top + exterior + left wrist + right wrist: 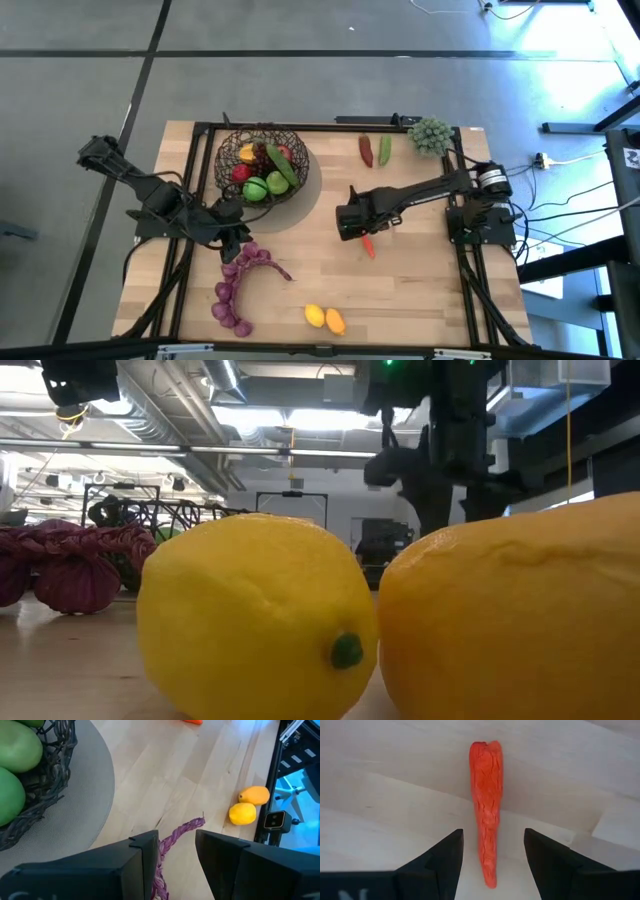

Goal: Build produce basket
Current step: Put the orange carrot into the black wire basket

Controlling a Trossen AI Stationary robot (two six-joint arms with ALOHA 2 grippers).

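Woven wire-mesh basket point(262, 160), round bowl shape, near far-left table edge on a grey round mat point(300, 195); already loaded with green apples point(12, 765), red fruit, cucumber. Right gripper point(492, 857) low over carrot point(487, 805), fingers parted either side, not touching; carrot tapered, wrinkly orange, flat on bare wood table point(420, 270). Left gripper point(175, 855) parted astride a braided purple stem of the onions point(240, 285), no squeeze visible. Smooth lemon point(250, 615) and mango point(520, 610) touching by near edge. Red and green peppers point(375, 150) far side, open wood mid-table.
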